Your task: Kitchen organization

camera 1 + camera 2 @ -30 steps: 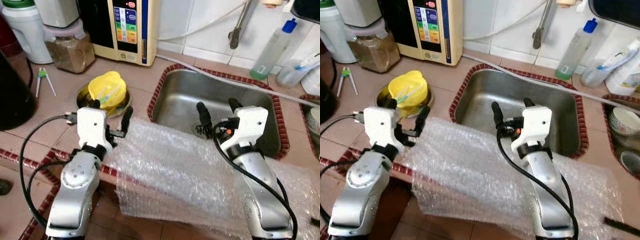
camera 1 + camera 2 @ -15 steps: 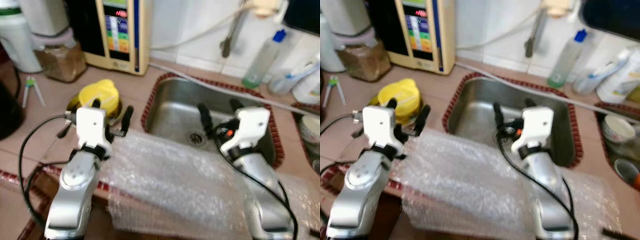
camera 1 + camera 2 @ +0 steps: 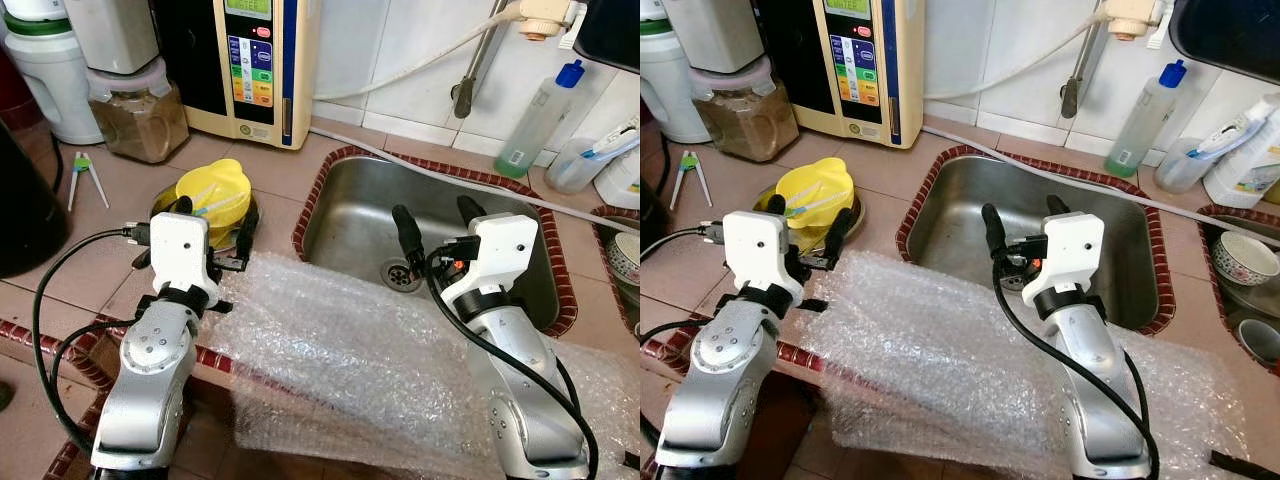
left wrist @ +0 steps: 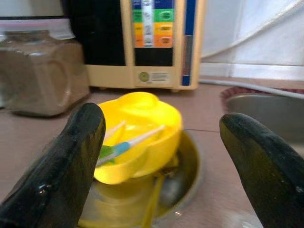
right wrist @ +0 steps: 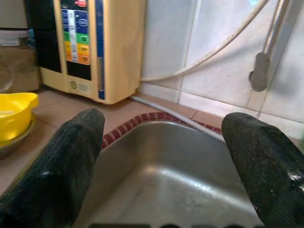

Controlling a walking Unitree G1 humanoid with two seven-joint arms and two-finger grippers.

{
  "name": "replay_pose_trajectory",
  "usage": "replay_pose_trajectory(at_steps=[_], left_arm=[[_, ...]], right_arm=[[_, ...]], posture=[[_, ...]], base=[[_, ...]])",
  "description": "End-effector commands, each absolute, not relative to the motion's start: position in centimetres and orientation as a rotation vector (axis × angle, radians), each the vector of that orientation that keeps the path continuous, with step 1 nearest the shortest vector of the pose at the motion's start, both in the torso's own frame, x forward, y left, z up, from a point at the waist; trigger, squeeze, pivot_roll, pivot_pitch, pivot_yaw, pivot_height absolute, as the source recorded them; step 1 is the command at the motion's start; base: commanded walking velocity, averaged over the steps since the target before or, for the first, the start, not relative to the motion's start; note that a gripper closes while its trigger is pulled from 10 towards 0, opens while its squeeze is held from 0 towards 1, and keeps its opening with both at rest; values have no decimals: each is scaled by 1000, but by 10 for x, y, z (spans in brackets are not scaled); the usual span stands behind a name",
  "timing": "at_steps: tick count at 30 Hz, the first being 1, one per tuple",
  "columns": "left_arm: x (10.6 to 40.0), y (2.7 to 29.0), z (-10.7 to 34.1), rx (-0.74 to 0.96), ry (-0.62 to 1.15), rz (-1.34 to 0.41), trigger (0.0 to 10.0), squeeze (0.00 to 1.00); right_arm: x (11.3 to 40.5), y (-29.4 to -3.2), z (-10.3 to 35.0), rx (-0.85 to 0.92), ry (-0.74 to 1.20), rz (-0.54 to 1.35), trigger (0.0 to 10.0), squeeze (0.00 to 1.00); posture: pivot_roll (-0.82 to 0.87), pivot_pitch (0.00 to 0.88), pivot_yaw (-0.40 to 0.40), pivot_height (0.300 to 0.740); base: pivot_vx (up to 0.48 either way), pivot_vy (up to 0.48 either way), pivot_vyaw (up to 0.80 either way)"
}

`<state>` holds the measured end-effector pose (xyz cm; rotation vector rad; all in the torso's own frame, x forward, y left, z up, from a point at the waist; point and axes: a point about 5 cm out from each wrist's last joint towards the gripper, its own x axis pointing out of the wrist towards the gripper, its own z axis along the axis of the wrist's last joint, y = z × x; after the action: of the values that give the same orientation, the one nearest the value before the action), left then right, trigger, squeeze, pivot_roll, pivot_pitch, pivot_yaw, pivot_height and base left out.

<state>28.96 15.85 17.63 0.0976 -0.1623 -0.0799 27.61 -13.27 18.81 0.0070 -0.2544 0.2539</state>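
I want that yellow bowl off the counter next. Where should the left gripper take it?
Probably its lower near rim, from the robot's side: the yellow bowl sits tilted in a metal dish, and the open left gripper faces it already.

Yellow bowl [image 3: 213, 190] tilted in steel bowl [image 3: 245, 218], by sink [image 3: 345, 215].

The left gripper [image 3: 213, 221] has moved forward and now sits close over the yellow bowl [image 3: 214, 193] in its metal dish [image 3: 848, 222], fingers spread either side of it, where a second ago it hung nearer the bubble wrap [image 3: 370, 350]. The whole scene has shifted because the head camera moved.
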Motion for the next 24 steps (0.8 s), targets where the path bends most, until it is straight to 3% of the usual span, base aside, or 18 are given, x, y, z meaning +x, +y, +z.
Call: replay_pose_trajectory(at_steps=[1, 13, 14, 17, 18, 20, 24], left_arm=[[295, 164, 179, 107, -177, -40, 10000, 0], [308, 179, 176, 77, -167, 73, 10000, 0], [309, 179, 173, 62, -145, 71, 10000, 82], [312, 174, 166, 37, -108, 45, 10000, 71], [314, 171, 166, 24, -109, 24, 8392, 0], [316, 170, 167, 3, -120, 16, 0, 0], [320, 169, 168, -1, -122, 8, 0, 0]], right_arm=[[273, -127, 193, 27, -261, 308, 10000, 0], [266, -113, 193, 81, -231, 456, 10000, 0], [264, -110, 191, 85, -219, 484, 10000, 0], [260, -102, 189, 112, -189, 549, 10000, 0], [257, -98, 187, 111, -181, 579, 10000, 0], [254, -95, 186, 117, -168, 612, 10000, 0], [253, -94, 186, 131, -155, 634, 10000, 0]], posture=[[82, 127, -66, 740], [70, 118, -68, 740], [70, 118, -68, 740], [66, 114, -68, 740], [65, 112, -68, 740], [63, 110, -67, 740], [57, 105, -65, 740]], base=[[0, 0, 0], [0, 0, 0], [0, 0, 0], [0, 0, 0], [0, 0, 0], [0, 0, 0], [0, 0, 0]])
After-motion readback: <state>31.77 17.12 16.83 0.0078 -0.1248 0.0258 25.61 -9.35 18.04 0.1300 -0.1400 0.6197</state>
